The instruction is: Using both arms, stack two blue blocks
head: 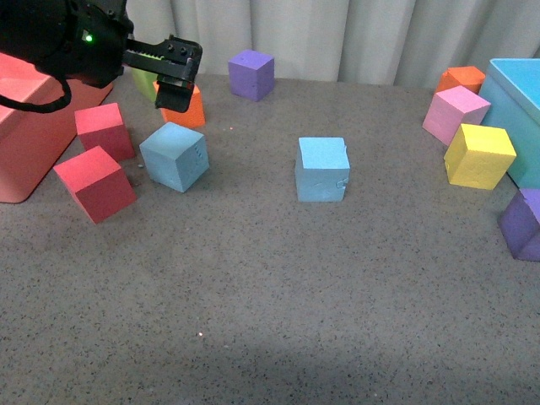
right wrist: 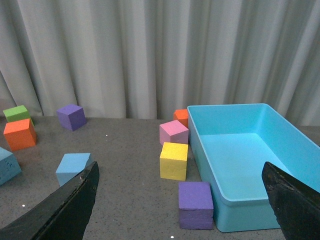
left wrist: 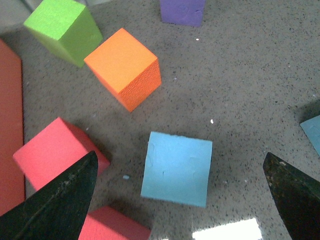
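One blue block (head: 175, 157) sits at the left among red cubes, and the second blue block (head: 322, 169) stands alone mid-table. My left gripper (head: 175, 93) hovers open just behind and above the left block. In the left wrist view that block (left wrist: 176, 168) lies below and between the open fingers (left wrist: 65, 200), apart from both. The second block's corner (left wrist: 312, 132) shows at the edge. My right gripper (right wrist: 180, 165) is open and empty, raised at the right side. It is out of the front view. Its view shows both blue blocks (right wrist: 72, 167) (right wrist: 7, 165) far off.
Two red cubes (head: 94, 183) (head: 105, 129), an orange cube (head: 192, 108) and a green cube (head: 145, 82) crowd the left block, beside a salmon bin (head: 25, 126). A purple cube (head: 251, 74) stands at the back. Pink (head: 456, 114), yellow (head: 478, 155), orange (head: 461, 80) and purple (head: 525, 224) cubes flank the turquoise bin (head: 516, 110).
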Available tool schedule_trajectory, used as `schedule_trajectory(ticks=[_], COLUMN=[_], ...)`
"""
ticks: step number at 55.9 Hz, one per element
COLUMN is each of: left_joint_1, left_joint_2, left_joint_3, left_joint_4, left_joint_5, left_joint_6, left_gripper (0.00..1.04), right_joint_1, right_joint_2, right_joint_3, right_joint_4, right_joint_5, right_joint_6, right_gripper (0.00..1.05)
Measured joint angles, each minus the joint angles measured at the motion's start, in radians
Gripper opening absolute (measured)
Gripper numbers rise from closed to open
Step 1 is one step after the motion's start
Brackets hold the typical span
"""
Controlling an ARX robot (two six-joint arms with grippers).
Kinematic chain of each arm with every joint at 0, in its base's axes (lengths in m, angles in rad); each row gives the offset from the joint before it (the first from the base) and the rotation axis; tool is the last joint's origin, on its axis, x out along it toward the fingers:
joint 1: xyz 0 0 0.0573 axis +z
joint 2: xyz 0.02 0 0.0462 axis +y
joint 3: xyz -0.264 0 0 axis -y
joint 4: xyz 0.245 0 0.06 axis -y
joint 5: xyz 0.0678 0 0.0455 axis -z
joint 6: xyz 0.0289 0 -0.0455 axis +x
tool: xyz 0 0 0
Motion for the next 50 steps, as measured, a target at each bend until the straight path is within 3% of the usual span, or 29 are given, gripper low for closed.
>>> schedule_trajectory(ticks=[30,50], left_joint_1=[0.015,0.021], left_joint_2=[0.237,0.349], left_joint_3=[0.225,0.345], left_joint_4=[-0.209,-0.320], left_joint_5=[0.044,-0.031], left_joint_6=[0.098,0.089], left_gripper=[0.98,0.98], right_joint_1=[0.000,0.000], right_joint_2=[0.000,0.000], right_joint_3=[0.000,0.000], right_joint_4=[0.000,0.000], right_joint_5=[0.000,0.000], right_joint_6=[0.000,0.000], right_gripper=[0.95,0.95])
